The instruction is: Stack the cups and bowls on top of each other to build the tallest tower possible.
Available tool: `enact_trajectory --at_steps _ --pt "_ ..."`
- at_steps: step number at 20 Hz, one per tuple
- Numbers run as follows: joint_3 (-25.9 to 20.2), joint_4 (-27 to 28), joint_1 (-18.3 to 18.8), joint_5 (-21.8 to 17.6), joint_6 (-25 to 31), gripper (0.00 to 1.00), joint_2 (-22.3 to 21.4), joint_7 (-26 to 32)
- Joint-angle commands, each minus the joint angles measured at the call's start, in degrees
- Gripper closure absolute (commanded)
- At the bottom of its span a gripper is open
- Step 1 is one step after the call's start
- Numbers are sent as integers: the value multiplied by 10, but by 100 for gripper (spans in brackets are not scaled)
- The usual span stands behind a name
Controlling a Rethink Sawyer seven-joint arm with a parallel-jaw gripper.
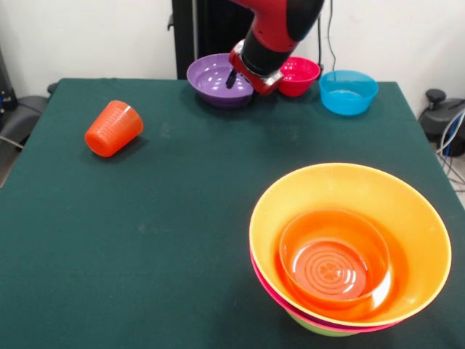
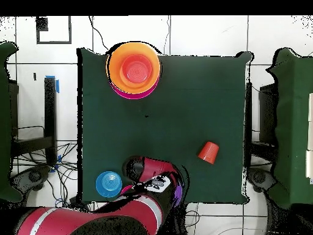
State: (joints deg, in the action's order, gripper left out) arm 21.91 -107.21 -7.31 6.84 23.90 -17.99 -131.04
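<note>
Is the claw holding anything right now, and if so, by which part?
Cannot be told: the claw sits at the purple bowl's rim, but a grip isn't visible.

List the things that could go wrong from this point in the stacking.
1. The gripper hangs over the purple bowl at the table's edge; a bad grasp could push it off.
2. The tower also sits at a table edge, so a nudge might tip it off.
3. The cup lies on its side and may roll when touched.
</note>
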Motion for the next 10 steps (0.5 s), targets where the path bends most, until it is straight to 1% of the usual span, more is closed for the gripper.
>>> enact_trajectory --at_steps 1,2,6,7,10 --pt "-64 -5 3 19 -58 0 25 -90" --pt "-68 -2 7 11 -57 100 24 -75" --pt "-48 4 -9 1 -70 100 27 -76" --pt "-52 -3 -4 7 -79 100 21 -82" --pt "-47 3 -6 -2 -76 100 17 -71"
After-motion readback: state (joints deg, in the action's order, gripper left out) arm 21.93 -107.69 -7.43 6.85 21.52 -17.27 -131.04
